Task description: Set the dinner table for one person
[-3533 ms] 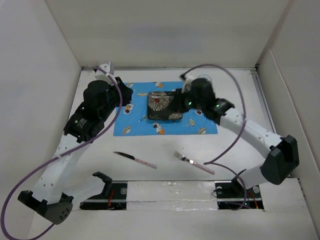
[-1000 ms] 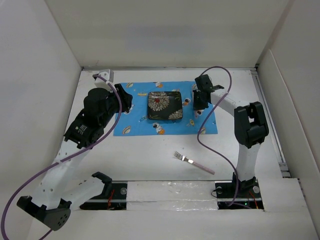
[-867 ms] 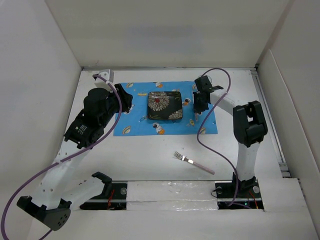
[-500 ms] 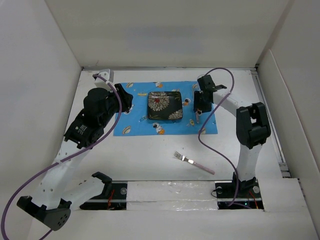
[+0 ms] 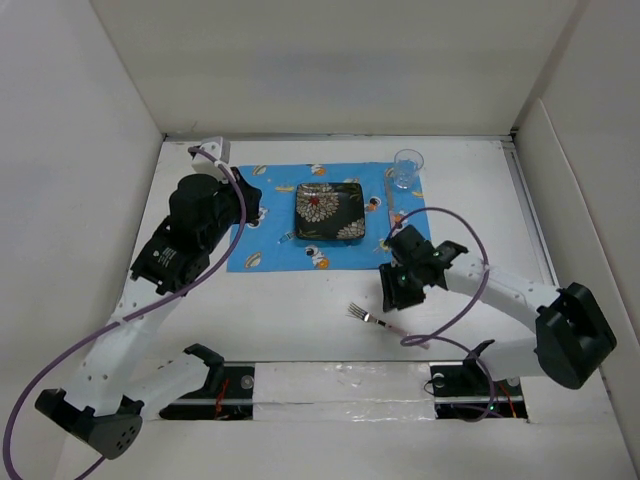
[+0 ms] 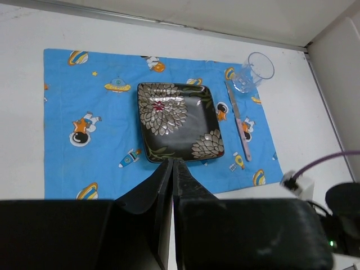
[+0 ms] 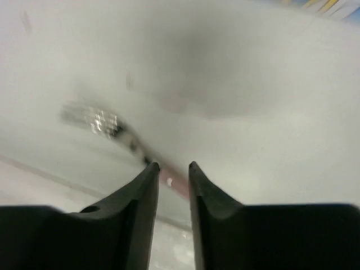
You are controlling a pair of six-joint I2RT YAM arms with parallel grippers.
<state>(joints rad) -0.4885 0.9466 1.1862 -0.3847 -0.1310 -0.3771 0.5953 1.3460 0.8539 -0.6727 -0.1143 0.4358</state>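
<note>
Down comes the right gripper [image 5: 390, 292] from the upper right of the blue placemat [image 6: 90, 95], and now it is hovering over the bare dinner table [image 5: 300, 300] in the lower middle of the overhead view, just above the fork [image 5: 365, 316]. The knife [image 6: 239, 121] that was under it a second ago is lying on the right side of the mat, beside the dark flowered square plate [image 6: 179, 121], which is sitting in the mat's centre. A clear glass [image 6: 253, 72] is standing at the mat's upper right corner, just beyond the knife's far end.

The right wrist view is blurring badly, but its two fingers are standing a narrow way apart, with the fork's handle running in toward the gap and the tines showing at the left of that frame. Nothing is being clamped there.

The left gripper [image 6: 171, 163] is hanging over the mat's left side, fingers pressing flat together and carrying nothing.
</note>
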